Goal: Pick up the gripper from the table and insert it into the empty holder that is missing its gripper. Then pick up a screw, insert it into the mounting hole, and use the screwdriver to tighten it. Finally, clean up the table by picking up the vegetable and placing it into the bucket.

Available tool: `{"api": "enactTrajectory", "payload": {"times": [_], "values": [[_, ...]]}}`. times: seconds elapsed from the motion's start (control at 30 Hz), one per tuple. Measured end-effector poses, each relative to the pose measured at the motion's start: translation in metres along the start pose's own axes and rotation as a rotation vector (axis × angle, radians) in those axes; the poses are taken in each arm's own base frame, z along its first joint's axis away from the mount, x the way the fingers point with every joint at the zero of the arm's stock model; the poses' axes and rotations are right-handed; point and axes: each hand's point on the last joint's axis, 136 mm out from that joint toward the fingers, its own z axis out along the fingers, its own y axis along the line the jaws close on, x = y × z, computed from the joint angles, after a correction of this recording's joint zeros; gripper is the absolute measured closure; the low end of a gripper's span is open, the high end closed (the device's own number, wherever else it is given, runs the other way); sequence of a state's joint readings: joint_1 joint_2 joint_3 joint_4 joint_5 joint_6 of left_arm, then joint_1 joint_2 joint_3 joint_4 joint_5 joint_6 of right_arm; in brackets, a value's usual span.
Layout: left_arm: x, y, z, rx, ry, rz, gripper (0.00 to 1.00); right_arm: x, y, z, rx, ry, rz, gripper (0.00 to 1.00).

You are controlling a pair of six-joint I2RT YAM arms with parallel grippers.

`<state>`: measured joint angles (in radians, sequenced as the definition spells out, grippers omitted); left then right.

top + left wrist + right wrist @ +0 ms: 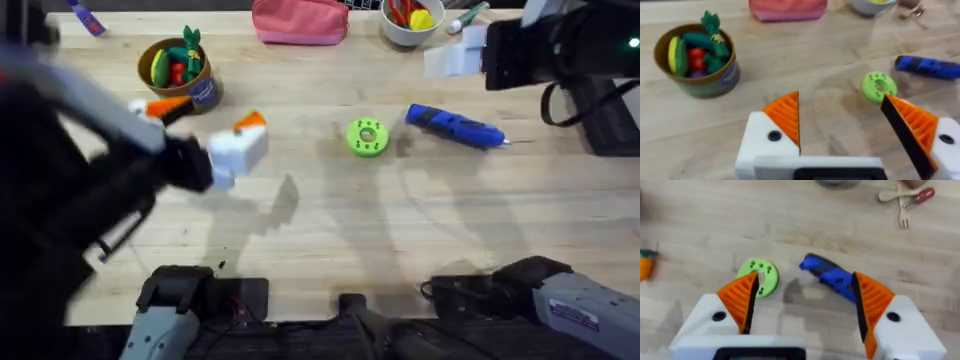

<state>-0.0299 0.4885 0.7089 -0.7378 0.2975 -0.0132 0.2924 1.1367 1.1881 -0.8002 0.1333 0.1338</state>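
The left claw (pixel 238 150) hangs over the desk (pixel 330 230) left of centre in the overhead view, its two orange ribbed pads (pixel 785 116) spread wide with nothing between them. The right claw (pixel 805 305) is likewise spread and empty, above the screwdriver (pixel 455 127), which lies flat on the wood right of centre. A green disc with small holes (pixel 367 137) lies just left of the screwdriver. The bucket (pixel 178 70) stands at the upper left, packed with toy vegetables. The carrot (pixel 168 105) lies on the desk well to the left of the green disc. A pink pouch (pixel 299 20) and a white bowl (pixel 410 22) sit along the top edge.
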Motion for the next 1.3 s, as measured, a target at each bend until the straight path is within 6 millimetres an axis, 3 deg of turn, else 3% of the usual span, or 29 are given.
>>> {"api": "enactTrajectory", "payload": {"times": [0.2,0.37,0.63,1.07,1.3], "values": [[-0.024,0.015,0.022,-0.049,0.14,-0.039,0.015,0.01,-0.001,0.003,0.006,0.045,0.005,0.009],[-0.019,0.024,0.041,-0.072,0.228,-0.062,0.015,0.01,-0.001,0.003,0.006,0.045,0.011,0.009],[0.026,0.052,0.07,-0.207,0.577,-0.113,0.015,0.01,-0.001,0.003,0.006,0.045,0.012,0.009],[0.097,0.069,0.142,-0.282,0.887,-0.172,0.015,0.01,-0.001,0.003,0.006,0.045,0.012,0.009],[0.128,0.074,0.153,-0.298,0.992,-0.197,0.014,0.01,-0.001,0.003,0.007,0.046,0.012,0.008]]}}
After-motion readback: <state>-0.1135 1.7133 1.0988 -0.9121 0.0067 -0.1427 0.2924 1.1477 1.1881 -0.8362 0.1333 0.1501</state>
